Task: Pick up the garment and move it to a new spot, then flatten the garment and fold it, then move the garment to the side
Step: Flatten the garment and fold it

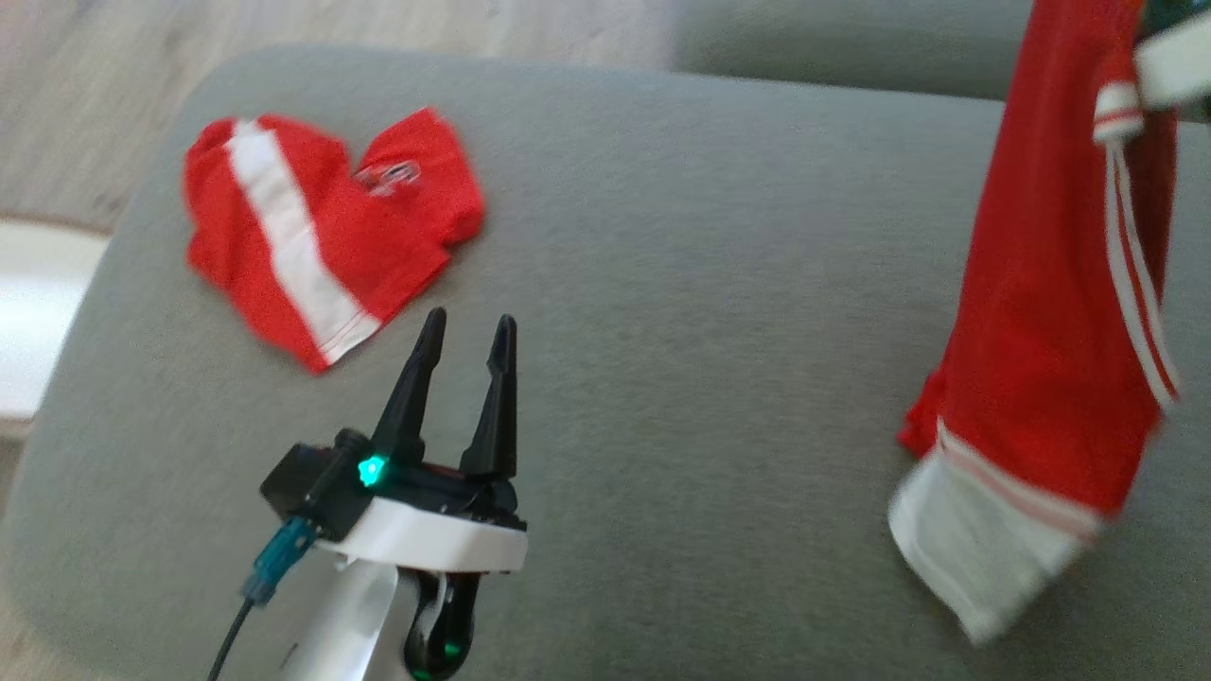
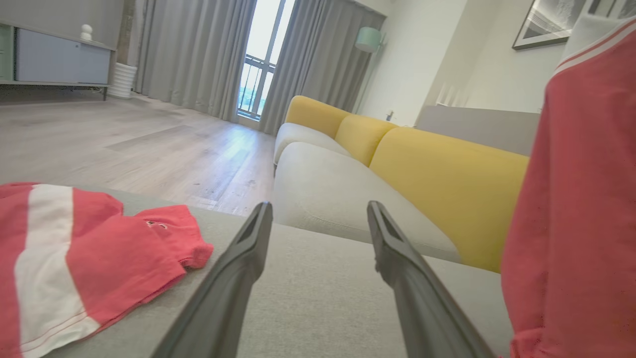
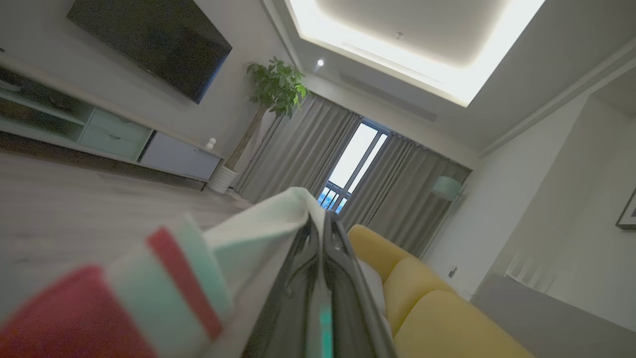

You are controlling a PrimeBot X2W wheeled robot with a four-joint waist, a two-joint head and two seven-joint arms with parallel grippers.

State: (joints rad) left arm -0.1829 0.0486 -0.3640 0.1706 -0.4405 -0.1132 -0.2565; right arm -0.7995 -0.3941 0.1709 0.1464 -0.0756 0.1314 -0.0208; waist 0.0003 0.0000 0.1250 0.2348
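Observation:
A red garment (image 1: pixel 1041 284) with white stripes and a white hem hangs in the air at the right. Its lower end reaches down to the grey cushion (image 1: pixel 662 284). My right gripper (image 3: pixel 323 233) is shut on the garment's white-trimmed top edge (image 3: pixel 258 223), high at the upper right of the head view. The same cloth hangs at the right edge of the left wrist view (image 2: pixel 576 199). My left gripper (image 1: pixel 465 331) stands open over the cushion's front left, nothing between its fingers (image 2: pixel 248 248), well left of the hanging cloth.
A second red garment (image 1: pixel 322 236) with a broad white stripe lies crumpled on the cushion's far left, just beyond my left gripper. Wooden floor (image 1: pixel 95 76) lies past the cushion's left edge. A grey and yellow sofa (image 2: pixel 447 174) stands beyond the cushion.

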